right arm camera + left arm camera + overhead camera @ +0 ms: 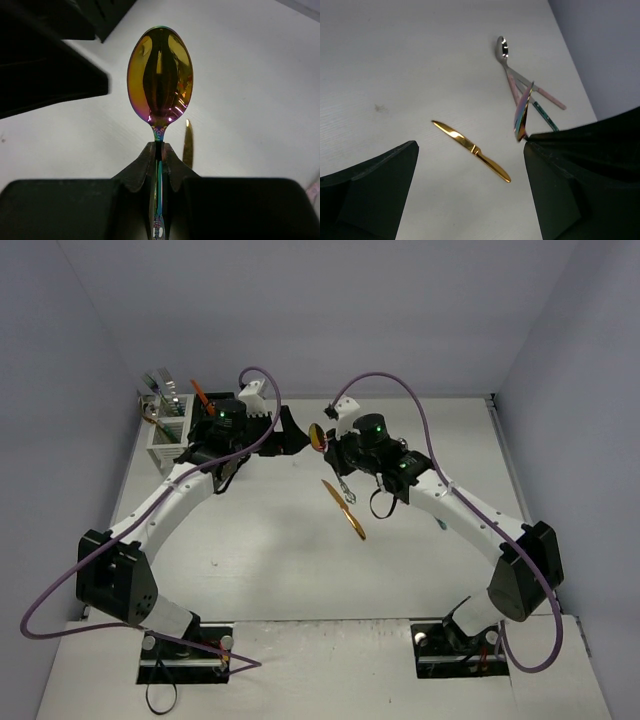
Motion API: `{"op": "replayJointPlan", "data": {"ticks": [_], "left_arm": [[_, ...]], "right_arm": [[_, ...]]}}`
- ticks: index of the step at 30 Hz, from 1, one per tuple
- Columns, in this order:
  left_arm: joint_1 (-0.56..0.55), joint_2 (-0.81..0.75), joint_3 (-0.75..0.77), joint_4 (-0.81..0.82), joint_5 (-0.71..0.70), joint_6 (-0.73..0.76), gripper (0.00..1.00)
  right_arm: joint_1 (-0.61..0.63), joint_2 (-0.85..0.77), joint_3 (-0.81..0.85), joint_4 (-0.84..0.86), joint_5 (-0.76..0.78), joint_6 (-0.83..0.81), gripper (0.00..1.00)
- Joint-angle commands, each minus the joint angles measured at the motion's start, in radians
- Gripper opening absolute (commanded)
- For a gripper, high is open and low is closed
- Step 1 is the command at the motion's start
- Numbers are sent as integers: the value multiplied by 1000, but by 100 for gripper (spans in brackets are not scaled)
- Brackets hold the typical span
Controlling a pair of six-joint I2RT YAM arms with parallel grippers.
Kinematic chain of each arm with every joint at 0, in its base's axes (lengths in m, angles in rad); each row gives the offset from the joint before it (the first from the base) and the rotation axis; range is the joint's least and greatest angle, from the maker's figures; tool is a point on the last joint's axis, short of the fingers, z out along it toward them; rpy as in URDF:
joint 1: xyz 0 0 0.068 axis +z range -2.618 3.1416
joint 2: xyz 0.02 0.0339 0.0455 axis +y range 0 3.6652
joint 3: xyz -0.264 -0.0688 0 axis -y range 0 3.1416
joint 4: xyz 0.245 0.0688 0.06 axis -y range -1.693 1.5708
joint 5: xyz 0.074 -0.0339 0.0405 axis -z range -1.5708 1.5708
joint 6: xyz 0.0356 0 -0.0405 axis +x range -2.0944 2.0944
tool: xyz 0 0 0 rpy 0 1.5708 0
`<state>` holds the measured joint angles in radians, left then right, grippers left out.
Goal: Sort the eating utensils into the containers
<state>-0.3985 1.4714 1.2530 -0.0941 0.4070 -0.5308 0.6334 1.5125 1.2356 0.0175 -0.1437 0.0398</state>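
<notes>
Cutlery stands upright in the white caddy (167, 445) at the far left of the table (270, 560): silver handles and a gold one. An orange-red stick (200, 394) shows just beside them, but its slot cannot be told.

The left arm (165, 505) leans outward from its base at the near edge. It bends at the elbow and reaches toward the far middle, with a green light lit on the wrist. The left gripper (285, 430) is spread wide and holds nothing. In its wrist view the two dark fingers (370, 190) frame the gold knife on the tabletop.

A gold knife (343, 508) lies flat and diagonal on the table between the two arms, touching nothing.

Just right of the left gripper hangs an iridescent spoon (160, 75), clear of the table. Its bowl is mirror-bright amber-gold with a purple and green rim, and its neck shades to teal. The right gripper (159, 150) is pinched narrow on that neck, with the bowl pointing toward the left gripper's finger. Whether the two touch cannot be told.

The right arm (470, 515) mirrors the left, elbow out to the right.

In the left wrist view a silver spoon (502, 50), a pink handle (547, 97) and a teal-patterned handle (543, 116) lie crossed beyond the held spoon.
</notes>
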Motion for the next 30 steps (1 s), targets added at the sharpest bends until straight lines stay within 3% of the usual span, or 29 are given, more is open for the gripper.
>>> {"op": "replayJointPlan", "data": {"ticks": [1, 8, 16, 18, 20, 23, 25, 30], "left_arm": [[-12, 1, 59, 177, 73, -80, 81], [-39, 7, 59, 189, 76, -71, 55], [-64, 18, 54, 189, 70, -52, 8], [-67, 19, 59, 189, 67, -38, 1], [-68, 16, 62, 189, 60, -16, 0], [-68, -10, 58, 186, 24, 28, 0], [-67, -22, 66, 154, -3, 86, 0], [-33, -52, 119, 47, -115, 208, 0]], "right_arm": [[50, -51, -3, 86, -58, -13, 0], [69, -54, 11, 99, -73, -1, 0], [69, -51, 21, 105, -70, -10, 0], [69, -46, 26, 105, -74, -9, 0], [69, -43, 31, 105, -76, -8, 0], [69, -37, 41, 105, -69, -9, 23], [68, -31, 48, 104, -64, -8, 49], [48, -40, 52, 101, -31, 18, 87]]}}
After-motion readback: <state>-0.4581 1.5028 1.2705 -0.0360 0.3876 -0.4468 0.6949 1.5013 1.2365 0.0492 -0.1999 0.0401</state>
